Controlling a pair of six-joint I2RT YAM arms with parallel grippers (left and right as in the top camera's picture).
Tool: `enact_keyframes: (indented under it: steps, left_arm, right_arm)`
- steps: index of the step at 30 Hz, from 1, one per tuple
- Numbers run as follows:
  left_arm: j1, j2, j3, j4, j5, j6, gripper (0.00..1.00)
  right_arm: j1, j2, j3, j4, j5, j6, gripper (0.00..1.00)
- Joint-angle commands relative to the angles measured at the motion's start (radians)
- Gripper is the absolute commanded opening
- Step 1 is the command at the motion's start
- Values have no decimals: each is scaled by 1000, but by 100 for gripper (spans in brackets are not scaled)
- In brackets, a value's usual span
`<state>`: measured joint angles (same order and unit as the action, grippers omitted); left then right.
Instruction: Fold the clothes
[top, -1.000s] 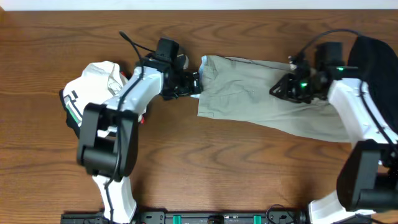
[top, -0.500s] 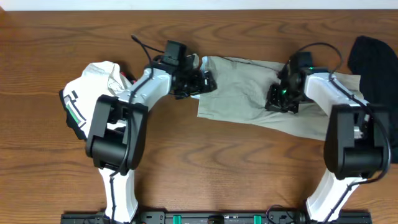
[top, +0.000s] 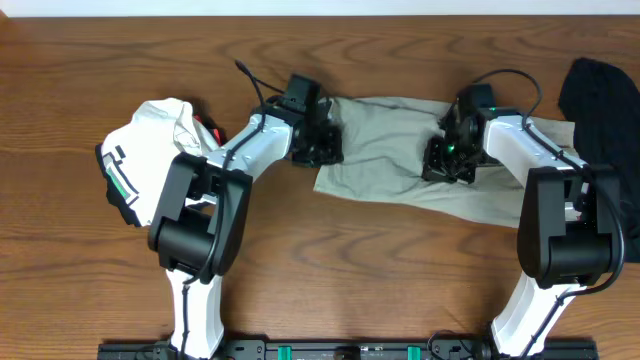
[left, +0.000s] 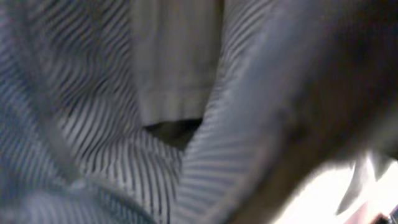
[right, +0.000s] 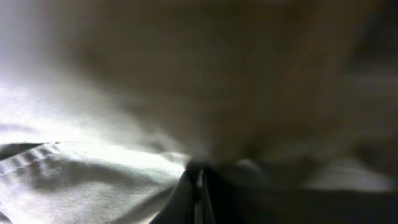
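Wood-grain table, left tool clenched on shorts, right tool pinching same shorts

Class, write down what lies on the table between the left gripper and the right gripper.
The pale grey-green shorts span the whole stretch between left gripper and right gripper, seen in the overhead view.

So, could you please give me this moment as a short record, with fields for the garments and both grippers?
shorts: pale grey-green, spread out across the middle of the table, not yet folded
left gripper: shut on the shorts at their left edge
right gripper: shut on a pinch of the shorts' cloth, right of their middle
white top: striped trim, bunched at the left, apart from the shorts
black garment: heaped at the far right
table: brown wood
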<state>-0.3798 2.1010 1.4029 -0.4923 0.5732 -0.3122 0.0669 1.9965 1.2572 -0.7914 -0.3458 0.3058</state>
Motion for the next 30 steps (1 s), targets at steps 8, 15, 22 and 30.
enact_keyframes:
  steps: [8, 15, 22, 30]
  left_arm:
    - [114, -298, 123, -388, -203, 243, 6]
    - [79, -422, 210, -483, -227, 282, 6]
    - [-30, -430, 225, -488, -227, 254, 6]
    - [-168, -430, 391, -494, -236, 209, 6]
  right_arm:
    - [-92, -138, -9, -91, 21, -63, 6]
    - [-31, -114, -27, -5, -105, -48, 1]
    - [143, -71, -60, 121, -88, 62, 1]
    - [222, 13, -75, 210, -100, 180, 1]
